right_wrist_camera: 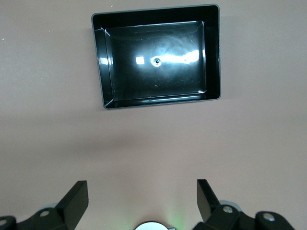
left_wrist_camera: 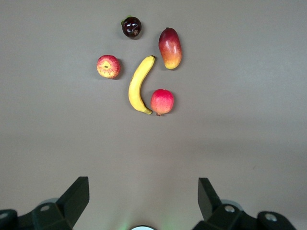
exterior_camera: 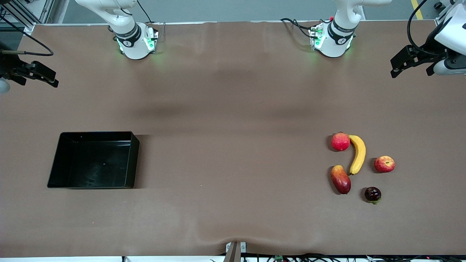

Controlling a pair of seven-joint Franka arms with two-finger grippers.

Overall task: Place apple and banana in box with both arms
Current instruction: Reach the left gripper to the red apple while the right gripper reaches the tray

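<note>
Bench (exterior_camera: pixel 233 109) is big, box (exterior_camera: pixel 133 160) sits empty at my right arm's end. Banana (exterior_camera: pixel 358 154) and apple (exterior_camera: pixel 384 164) lie w/ other fruit at the left arm's end. Banana's prob light and firm, I'd grab mid-length; apple's round, could roll. Left end effector (left_wrist_camera: pixel 143 201) and right end effector (right_wrist_camera: pixel 142 201) both wide open, holding nothing, up over the bench edges.

The brown table (exterior_camera: pixel 233 109) is being covered by a slightly rippled mat. The box (exterior_camera: pixel 135 160) is sitting toward the right arm's end. Toward the left arm's end, five fruits are lying: the banana (exterior_camera: pixel 358 154), touched by a pinkish-red round fruit (exterior_camera: pixel 340 141); the apple (exterior_camera: pixel 384 164) beside it; the mango (exterior_camera: pixel 340 179) and a dark fruit (exterior_camera: pixel 372 194) nearer the front camera.
</note>
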